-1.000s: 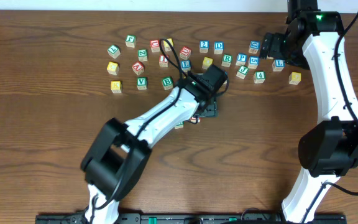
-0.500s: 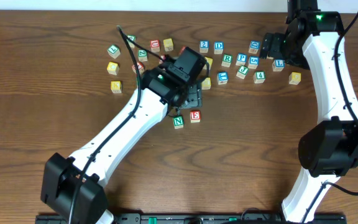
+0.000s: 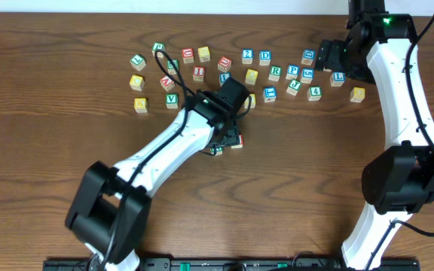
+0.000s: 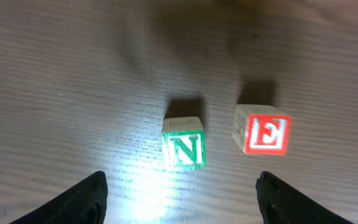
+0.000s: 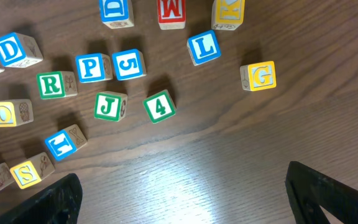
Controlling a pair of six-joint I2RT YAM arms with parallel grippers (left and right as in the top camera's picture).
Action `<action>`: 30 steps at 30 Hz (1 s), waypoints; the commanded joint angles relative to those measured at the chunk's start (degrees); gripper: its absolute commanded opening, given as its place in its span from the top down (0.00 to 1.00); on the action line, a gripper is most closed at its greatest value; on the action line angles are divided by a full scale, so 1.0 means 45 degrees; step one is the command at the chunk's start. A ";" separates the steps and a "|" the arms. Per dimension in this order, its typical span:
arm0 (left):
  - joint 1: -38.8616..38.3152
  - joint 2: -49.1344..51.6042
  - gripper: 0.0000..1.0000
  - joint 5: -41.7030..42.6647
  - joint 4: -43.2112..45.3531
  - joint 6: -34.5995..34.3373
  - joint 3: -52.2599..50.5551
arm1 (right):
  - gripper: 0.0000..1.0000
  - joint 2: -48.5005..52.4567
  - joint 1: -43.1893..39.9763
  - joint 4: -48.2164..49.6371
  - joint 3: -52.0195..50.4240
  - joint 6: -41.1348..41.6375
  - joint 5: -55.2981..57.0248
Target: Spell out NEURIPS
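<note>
The wooden table carries a scatter of letter cubes along its far side, with bare space nearer the robot, likely kept for the spelling row; the left arm reaches to the middle, and the right arm stands at the scatter's right end. Overhead, the left arm hides most of what its wrist view shows plainly: the green N cube and red E cube side by side, near but apart, the word's start. The left gripper hangs over them, fingers apart, holding nothing. The right gripper is spread wide and empty, near the L cube and 5 cube, probably placed to pick from that end.
</note>
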 commanded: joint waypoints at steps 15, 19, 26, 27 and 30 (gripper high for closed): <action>0.0019 0.1394 0.27 0.0170 0.0117 -0.0374 -0.0063 | 0.01 -0.0393 -0.0029 -0.0049 0.0267 -0.0010 0.0141; -0.0005 0.1418 0.30 0.0262 0.0427 -0.0374 -0.0194 | 0.01 -0.0393 -0.0029 -0.0049 0.0267 -0.0010 0.0146; -0.0015 0.1418 0.31 0.0253 0.0874 -0.0432 -0.0529 | 0.01 -0.0393 -0.0029 -0.0053 0.0267 -0.0010 0.0141; -0.0015 0.1418 0.32 0.0248 0.0899 -0.0442 -0.0529 | 0.01 -0.0393 -0.0029 -0.0053 0.0267 -0.0010 0.0141; -0.0015 0.1418 0.33 0.0209 0.0942 -0.0471 -0.0529 | 0.01 -0.0393 -0.0029 -0.0058 0.0267 -0.0010 0.0141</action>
